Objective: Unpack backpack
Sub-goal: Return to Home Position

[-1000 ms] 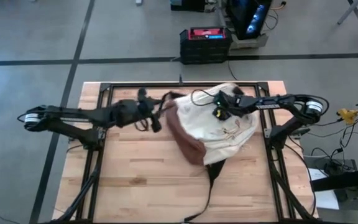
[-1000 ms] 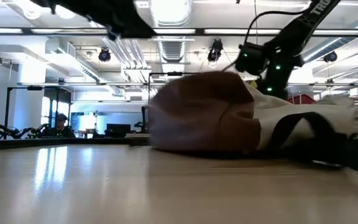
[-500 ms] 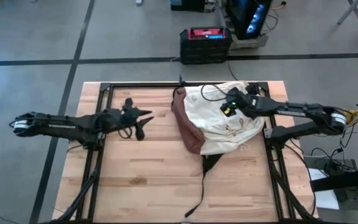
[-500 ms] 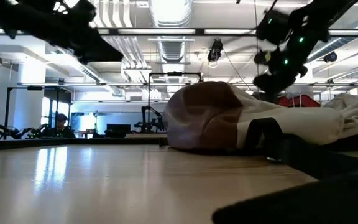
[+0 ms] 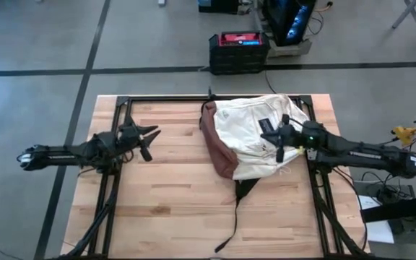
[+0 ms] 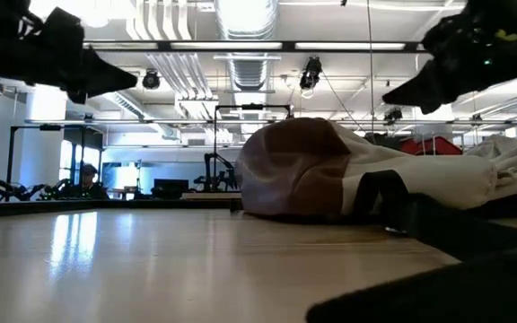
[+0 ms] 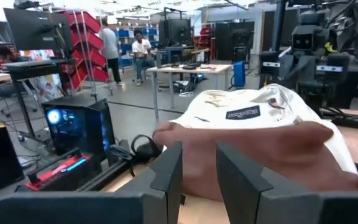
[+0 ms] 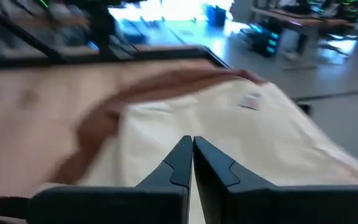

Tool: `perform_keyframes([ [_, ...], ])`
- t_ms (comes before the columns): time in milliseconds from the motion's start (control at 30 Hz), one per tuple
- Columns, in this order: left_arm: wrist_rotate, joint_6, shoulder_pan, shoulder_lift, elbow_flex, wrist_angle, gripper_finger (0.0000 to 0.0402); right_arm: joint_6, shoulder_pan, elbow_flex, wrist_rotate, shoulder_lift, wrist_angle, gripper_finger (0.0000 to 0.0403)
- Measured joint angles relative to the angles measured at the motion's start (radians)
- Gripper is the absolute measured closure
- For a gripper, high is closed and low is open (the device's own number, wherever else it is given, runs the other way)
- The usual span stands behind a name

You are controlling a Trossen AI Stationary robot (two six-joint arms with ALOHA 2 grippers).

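While the backpack (image 5: 255, 137) lies on its side on the far middle of the wooden table (image 5: 172, 209), the high view shows its reddish-brown base turned toward the table's centre and a black strap (image 5: 237, 209) trailing from it toward the near edge. There the left gripper (image 5: 149, 141) hangs over the table's left part, well apart from the bag, its fingers spread; the right gripper (image 5: 277, 144) sits over the bag's right side. From table height, the backpack (image 6: 330, 175) rests flat on the wood with the strap (image 6: 438, 224) dark in front, and both arms are raised above it: the left gripper (image 6: 106, 76) high on one side, the right gripper (image 6: 402, 94) high on the other, neither touching the fabric. Past the left wrist, the left gripper (image 7: 197, 165) shows a clear gap between its fingers, with the backpack (image 7: 278, 134) and its dark logo patch (image 7: 242, 112) farther off. Past the right wrist, the right gripper (image 8: 192, 148) has its fingertips pressed together on nothing, above blurred cream fabric of the backpack (image 8: 241, 137).
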Motion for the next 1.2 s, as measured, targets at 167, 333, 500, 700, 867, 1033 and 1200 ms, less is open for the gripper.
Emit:
perform_keyframes([
  [167, 0.043, -0.042, -0.001, -0.164, -0.032, -0.137, 0.0323, 0.072, 0.179, -0.059, 0.12, -0.135, 0.002, 0.0403],
  [333, 0.06, -0.07, -0.013, -0.167, -0.019, -0.206, 0.0323, 0.015, 0.448, -0.077, 0.373, -0.196, -0.016, 0.0403],
  [500, 0.1, -0.046, -0.05, -0.17, -0.015, -0.206, 0.0323, -0.026, 0.644, -0.009, 0.575, -0.305, -0.212, 0.0403],
  [700, 0.125, -0.07, -0.094, -0.169, -0.024, -0.21, 0.0323, 0.0, 0.705, 0.016, 0.506, -0.419, -0.334, 0.0403],
  [867, 0.194, -0.035, -0.141, -0.169, -0.027, -0.127, 0.0323, -0.008, 0.672, -0.055, 0.389, -0.372, -0.213, 0.0403],
  [1033, 0.092, -0.031, -0.145, -0.164, -0.026, -0.12, 0.0323, -0.068, 0.62, -0.071, 0.177, -0.405, -0.158, 0.0403],
  [1200, -0.056, -0.008, -0.144, -0.148, -0.026, -0.129, 0.0323, -0.097, 0.538, -0.082, -0.071, -0.419, -0.15, 0.0403],
])
